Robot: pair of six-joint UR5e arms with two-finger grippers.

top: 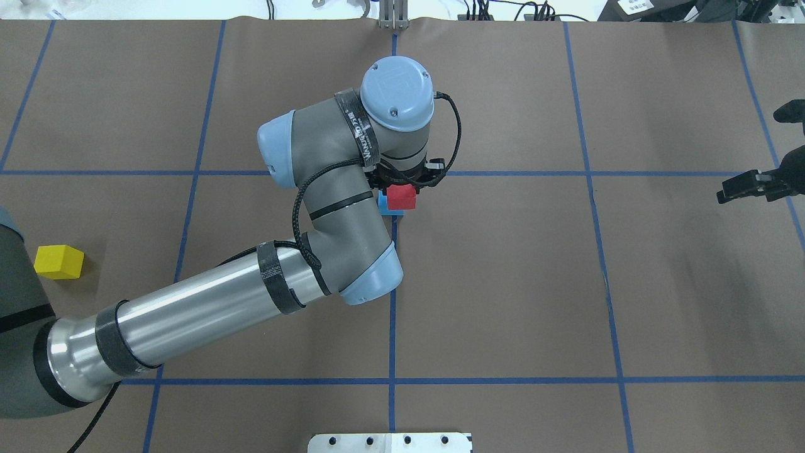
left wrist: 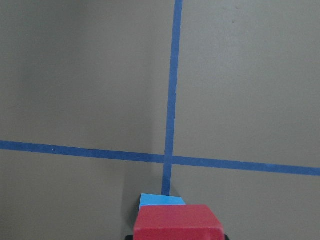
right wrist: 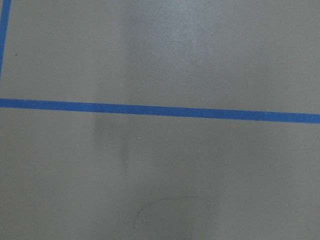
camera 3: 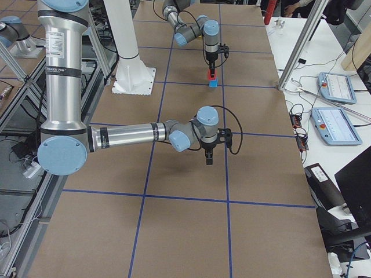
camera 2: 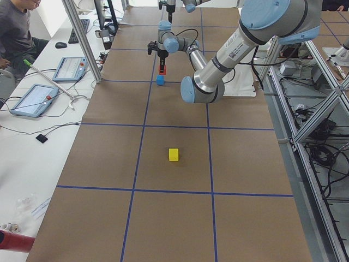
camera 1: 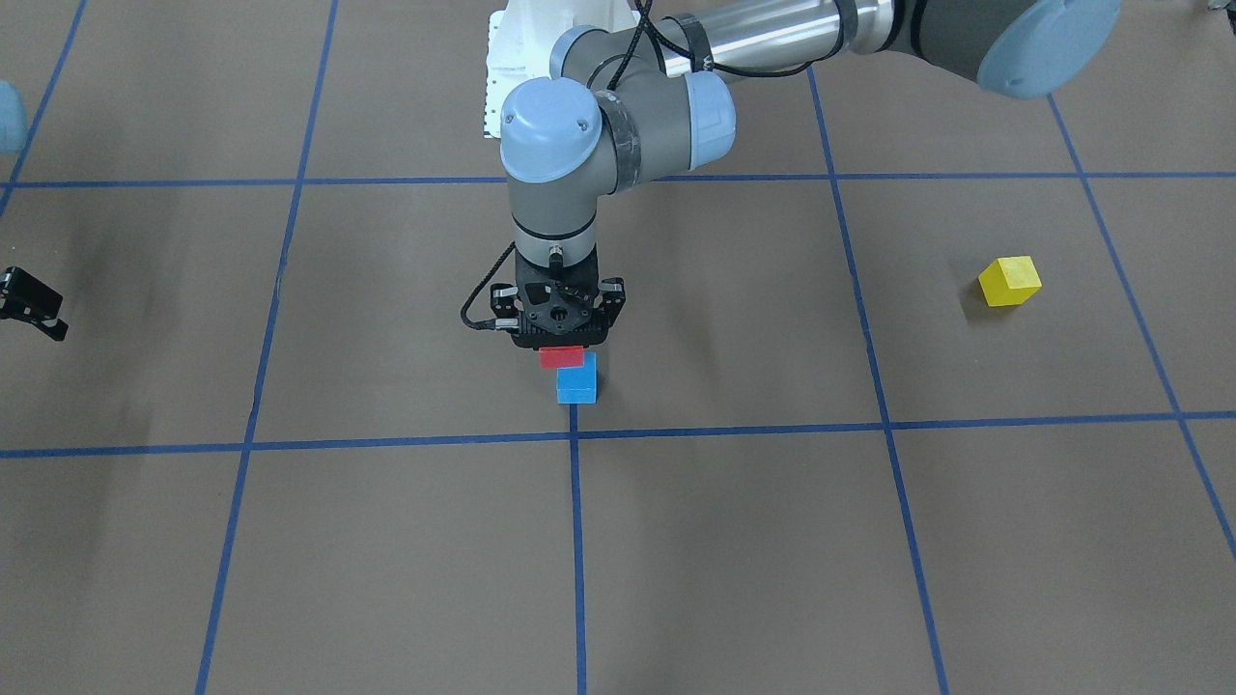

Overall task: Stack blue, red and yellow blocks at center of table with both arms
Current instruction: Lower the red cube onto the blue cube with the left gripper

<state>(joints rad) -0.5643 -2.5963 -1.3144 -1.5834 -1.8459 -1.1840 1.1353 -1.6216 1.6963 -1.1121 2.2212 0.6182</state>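
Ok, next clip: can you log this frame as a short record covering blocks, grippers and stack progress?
left gripper: shut on the small red cube, held over the blue cube; contact between them unclear
blue cube: on the brown table, beside the blue tape cross
yellow cube: alone on the robot's left side
right gripper: off at the robot's right; nothing seen in it; jaws unclear
stack: blue down, red not released, yellow not yet picked
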